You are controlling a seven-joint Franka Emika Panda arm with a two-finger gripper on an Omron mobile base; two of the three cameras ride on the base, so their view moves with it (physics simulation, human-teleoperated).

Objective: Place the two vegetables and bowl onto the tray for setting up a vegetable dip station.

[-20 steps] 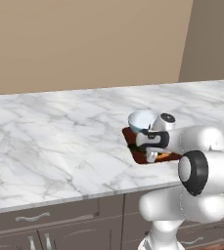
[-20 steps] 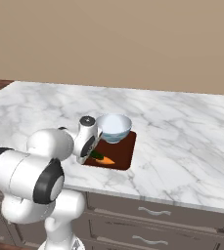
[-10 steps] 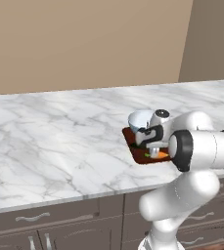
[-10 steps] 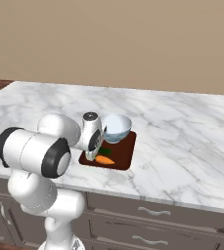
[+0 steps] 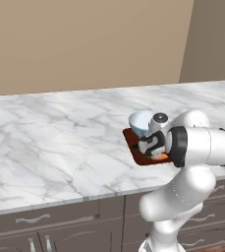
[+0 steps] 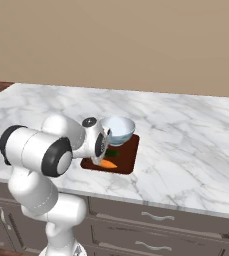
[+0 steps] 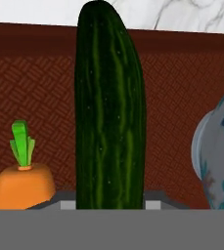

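Note:
The dark reddish-brown tray (image 6: 129, 158) lies near the counter's front edge. The pale bowl (image 6: 118, 129) stands on its far end, and the orange carrot (image 6: 108, 163) lies on its near part. My gripper (image 6: 105, 155) is low over the tray, shut on the dark green cucumber (image 6: 112, 153). In the hand view the cucumber (image 7: 108, 112) runs up the middle just above the tray (image 7: 45, 88), the carrot (image 7: 21, 183) is at its left with its green tip up, and the bowl (image 7: 216, 156) is at its right. My fingertips are on either side of the cucumber's base. From the left base view the bowl (image 5: 141, 122), tray (image 5: 135, 147) and carrot (image 5: 160, 156) show beside the hand.
White marble counter (image 5: 60, 142) stretches wide to the left of the tray and to its right (image 6: 196, 150). A beige wall stands behind it, and dark drawers (image 6: 151, 220) run below the front edge.
My arm's elbow and upper links have swung up and over toward the tray while the hand stayed low over it. Bowl, carrot and tray have not moved.

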